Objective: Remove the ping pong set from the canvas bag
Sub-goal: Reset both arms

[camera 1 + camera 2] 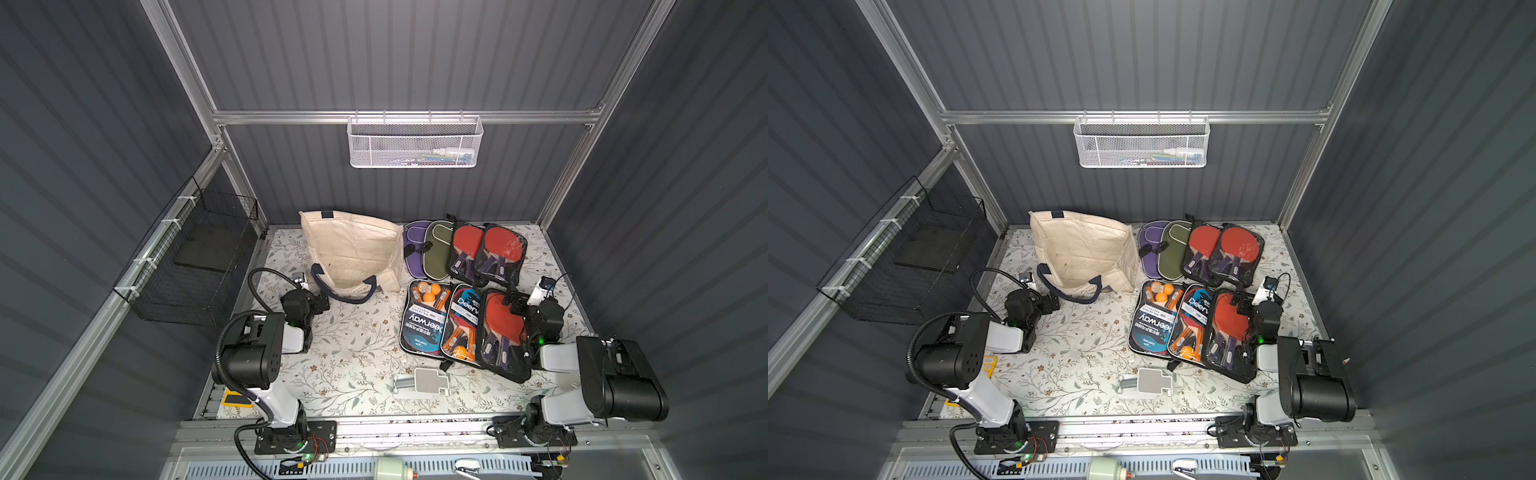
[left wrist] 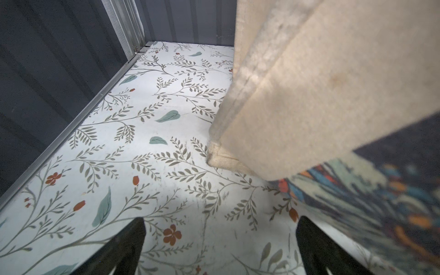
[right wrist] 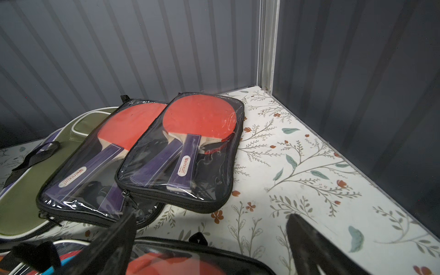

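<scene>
The cream canvas bag point(image 1: 353, 249) point(image 1: 1084, 249) lies on its side at the back left, its mouth and navy handle loop point(image 1: 345, 291) facing the front. No ping pong set shows inside its mouth. Several ping pong sets point(image 1: 424, 320) lie in zip cases right of the bag. My left gripper point(image 1: 322, 305) point(image 2: 220, 223) is open just left of the bag's mouth, above bare mat beside the bag's corner point(image 2: 285, 107). A blurred colourful surface point(image 2: 381, 202) shows under the bag's edge. My right gripper point(image 1: 515, 301) point(image 3: 212, 215) is open over the front right red-paddle case point(image 1: 503, 332), holding nothing.
A white mesh basket point(image 1: 415, 141) hangs on the back wall and a black wire basket point(image 1: 195, 257) on the left wall. A grey plastic part point(image 1: 424, 380) lies near the front edge. Two clear paddle cases point(image 3: 181, 147) sit at the back right.
</scene>
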